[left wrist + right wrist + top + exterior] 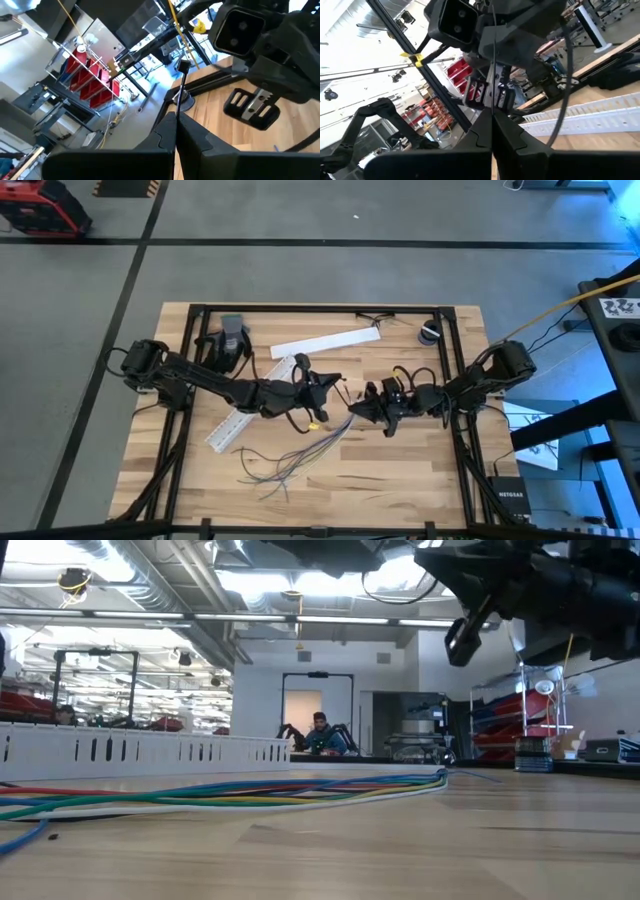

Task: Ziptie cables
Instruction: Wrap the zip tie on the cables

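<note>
The cables (300, 452) are a loose bunch of thin wires lying flat on the wooden table. They fan out toward the near left and come together under the two grippers; in the low view the cables (250, 790) show red, green, blue and yellow. My left gripper (335, 385) and my right gripper (353, 410) face each other above the bunch's gathered end, clear of the table. The left gripper (176, 117) is shut on a black ziptie (180, 85). The right gripper (492, 116) is shut on a thin dark strand (493, 60). My left gripper pinches the ziptie's lower end (176, 109) between its two shut fingers. The strip sticks straight out past the fingertips, its square head (183, 66) free in the air, clear of the table. My right gripper pinches the thin dark strand (493, 107) between its shut fingers. The strand runs straight out from the fingertips and leaves the picture; what it is I cannot tell.
A white slotted channel (250, 405) lies slanted under the left arm, and a white strip (325, 342) lies farther back. A grey block (233, 335) and a small roll (430, 332) stand near the far edge. A black frame (455, 380) borders the table.
</note>
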Controlling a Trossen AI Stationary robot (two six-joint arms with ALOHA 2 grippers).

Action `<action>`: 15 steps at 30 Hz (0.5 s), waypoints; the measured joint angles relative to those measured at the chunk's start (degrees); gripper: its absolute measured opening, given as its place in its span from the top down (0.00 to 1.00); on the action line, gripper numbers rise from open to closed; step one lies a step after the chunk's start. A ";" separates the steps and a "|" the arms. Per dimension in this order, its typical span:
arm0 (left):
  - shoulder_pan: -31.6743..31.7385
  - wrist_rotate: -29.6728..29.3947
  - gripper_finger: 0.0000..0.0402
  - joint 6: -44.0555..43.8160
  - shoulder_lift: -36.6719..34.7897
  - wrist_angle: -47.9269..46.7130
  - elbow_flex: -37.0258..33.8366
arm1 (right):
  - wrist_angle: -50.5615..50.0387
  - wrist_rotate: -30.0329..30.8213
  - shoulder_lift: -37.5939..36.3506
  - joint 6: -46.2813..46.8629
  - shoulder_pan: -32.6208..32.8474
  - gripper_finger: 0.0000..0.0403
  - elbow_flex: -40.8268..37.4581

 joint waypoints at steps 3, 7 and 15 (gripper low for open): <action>-0.74 -0.02 1.00 0.75 -0.02 0.96 0.00 | -0.11 1.08 -0.02 0.30 0.00 1.00 -0.67; -0.71 0.05 1.00 0.57 -0.11 1.13 0.00 | -0.04 0.30 -0.02 0.73 0.00 1.00 0.54; -0.72 0.48 1.00 0.86 -0.11 0.92 0.00 | -0.07 0.14 -0.02 -0.32 0.00 1.00 1.58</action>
